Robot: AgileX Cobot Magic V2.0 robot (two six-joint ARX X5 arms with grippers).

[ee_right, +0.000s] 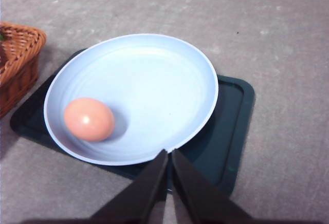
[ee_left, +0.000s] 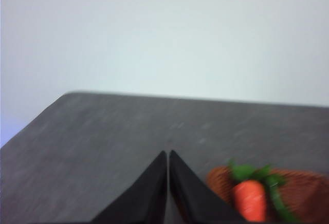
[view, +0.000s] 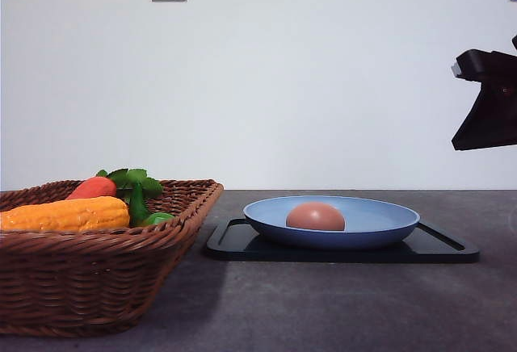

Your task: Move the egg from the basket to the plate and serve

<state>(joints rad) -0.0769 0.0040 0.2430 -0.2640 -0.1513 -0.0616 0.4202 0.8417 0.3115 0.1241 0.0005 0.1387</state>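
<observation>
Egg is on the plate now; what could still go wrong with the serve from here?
The egg lies loose near the rim of the plate, so a tilt or jolt in lifting might roll it off. The plate only rests on the black tray, so a push might slide it. The right gripper, shut to the right of the plate, may need to open before grasping.

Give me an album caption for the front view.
Egg resting on the blue plate, vegetable basket beside.

Item count: one egg (view: 315,216) in one plate (view: 380,221); one tray (view: 440,247) under that plate; beside the plate, one basket (view: 97,279) containing one corn cob (view: 65,214), one carrot and one green pepper.
</observation>
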